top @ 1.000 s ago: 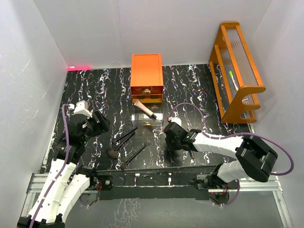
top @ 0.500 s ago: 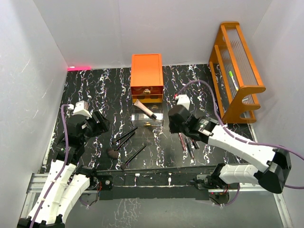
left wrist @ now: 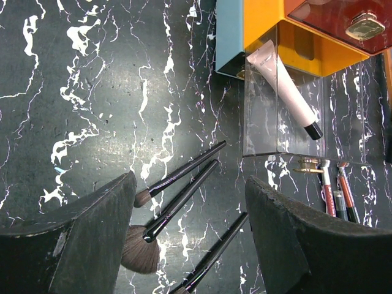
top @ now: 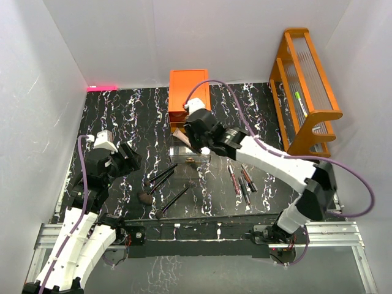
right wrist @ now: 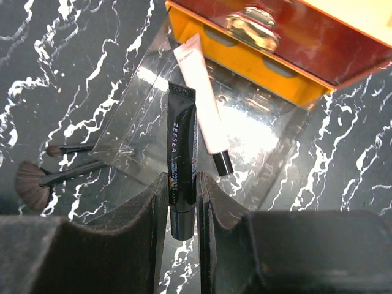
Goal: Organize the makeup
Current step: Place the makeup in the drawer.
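Right gripper (right wrist: 182,205) clenched on black ZEESEA squeeze tube (right wrist: 182,162), which sticks out forward between the fingers, over clear acrylic tray (right wrist: 141,104). Pale pink tube (right wrist: 201,92) lies in tray, just beside. Left gripper (left wrist: 190,190) spread, empty, above long black brushes (left wrist: 180,174).

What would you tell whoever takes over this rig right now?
Right gripper: shut on the black tube, above the clear tray in front of the orange chest.
Left gripper: open, hovering by the brushes.
Done: pink tube lies in the tray.
Left: place the black tube, then the three brushes and the slim sticks lying on the table right of the tray.
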You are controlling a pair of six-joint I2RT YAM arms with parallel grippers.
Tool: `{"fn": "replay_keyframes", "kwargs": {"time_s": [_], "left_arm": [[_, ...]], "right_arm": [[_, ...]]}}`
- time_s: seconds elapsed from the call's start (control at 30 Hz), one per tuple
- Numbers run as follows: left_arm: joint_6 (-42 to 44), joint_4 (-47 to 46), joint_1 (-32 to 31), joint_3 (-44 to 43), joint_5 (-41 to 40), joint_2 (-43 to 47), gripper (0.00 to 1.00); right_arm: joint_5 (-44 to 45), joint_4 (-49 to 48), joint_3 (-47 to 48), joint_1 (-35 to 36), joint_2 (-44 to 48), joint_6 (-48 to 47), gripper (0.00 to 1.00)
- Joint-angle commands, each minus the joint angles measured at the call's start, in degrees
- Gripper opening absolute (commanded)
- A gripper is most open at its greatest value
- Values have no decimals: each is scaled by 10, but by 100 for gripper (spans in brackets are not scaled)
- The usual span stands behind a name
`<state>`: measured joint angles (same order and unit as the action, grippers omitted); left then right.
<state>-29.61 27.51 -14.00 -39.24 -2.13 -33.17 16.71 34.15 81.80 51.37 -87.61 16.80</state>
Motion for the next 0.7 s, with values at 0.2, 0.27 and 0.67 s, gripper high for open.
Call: {"fn": "replay_keyframes", "kwargs": {"time_s": [0.2, 0.27, 0.67], "left_arm": [[-1, 6, 2, 4, 0, 8, 71], [-1, 6, 2, 4, 1, 9, 71], [0, 5, 1, 4, 5, 13, 71]], "right_arm": [[-14, -25, 135, 2, -144, -84, 25], [-12, -23, 145, 2, -164, -87, 25], [12, -18, 154, 2, -219, -83, 28]]}}
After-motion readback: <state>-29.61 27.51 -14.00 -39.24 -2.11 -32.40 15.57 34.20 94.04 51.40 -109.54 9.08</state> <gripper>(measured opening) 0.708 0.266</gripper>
